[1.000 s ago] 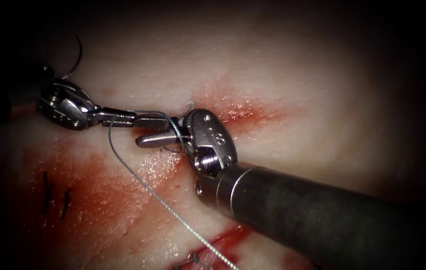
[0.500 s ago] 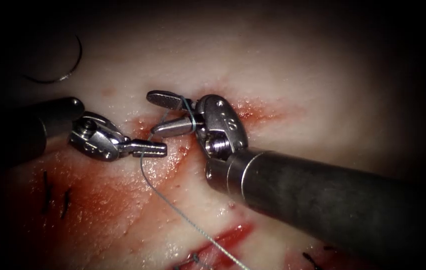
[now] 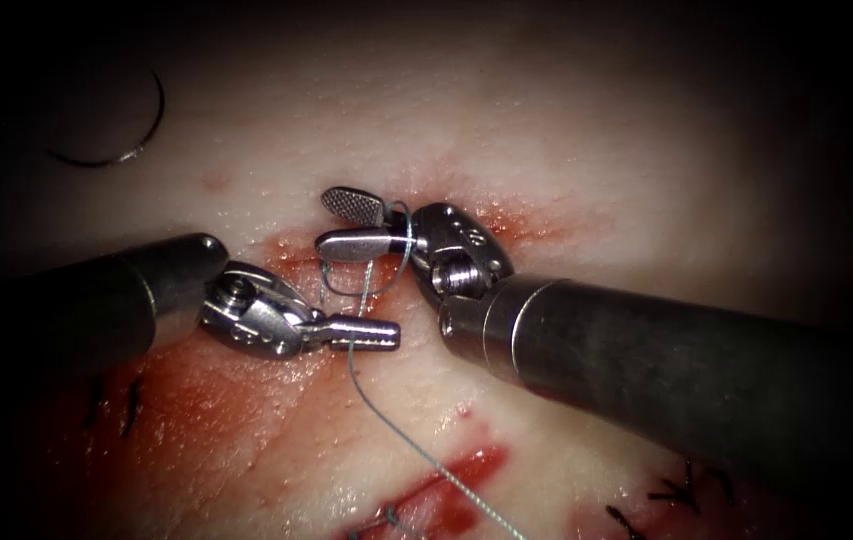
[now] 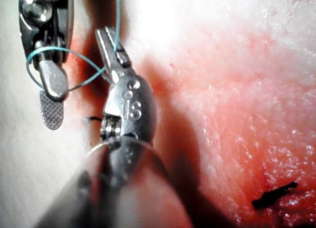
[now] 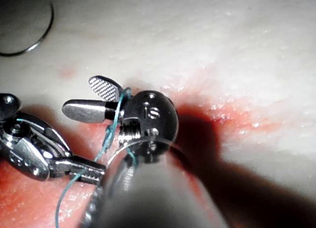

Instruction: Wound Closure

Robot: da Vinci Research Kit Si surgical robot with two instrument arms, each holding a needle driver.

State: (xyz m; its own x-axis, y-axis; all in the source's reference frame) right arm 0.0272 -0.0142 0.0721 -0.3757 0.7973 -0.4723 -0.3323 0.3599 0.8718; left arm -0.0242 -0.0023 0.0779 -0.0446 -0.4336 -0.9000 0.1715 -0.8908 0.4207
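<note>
My right tool (image 3: 328, 222) reaches in over the pale tissue (image 3: 596, 150) with its jaws open, and the teal thread (image 3: 416, 450) is looped around them. It grips nothing. Just below, my left tool (image 3: 391, 335) is shut on the thread, which runs from there down towards the red cut (image 3: 451, 480). The curved needle (image 3: 136, 130) lies free on the tissue at the far left, in neither tool. The left wrist view has the left tool (image 4: 102, 34) pinching the thread beside the loop around the right tool (image 4: 54, 107). The right wrist view has the open right tool (image 5: 81, 96), the left tool (image 5: 98, 171) and the needle (image 5: 34, 38).
Red fluid (image 3: 206, 400) stains the tissue under and below the left tool. Short dark stitch ends (image 3: 111, 400) stand at the lower left, and more (image 3: 686, 490) at the lower right. The right tool's thick shaft (image 3: 666, 370) crosses the lower right.
My left tool, shut on the thread, moved down and to the right, passing under the right tool's jaws. The right tool shifted slightly right, and the thread now loops around its open jaws.
</note>
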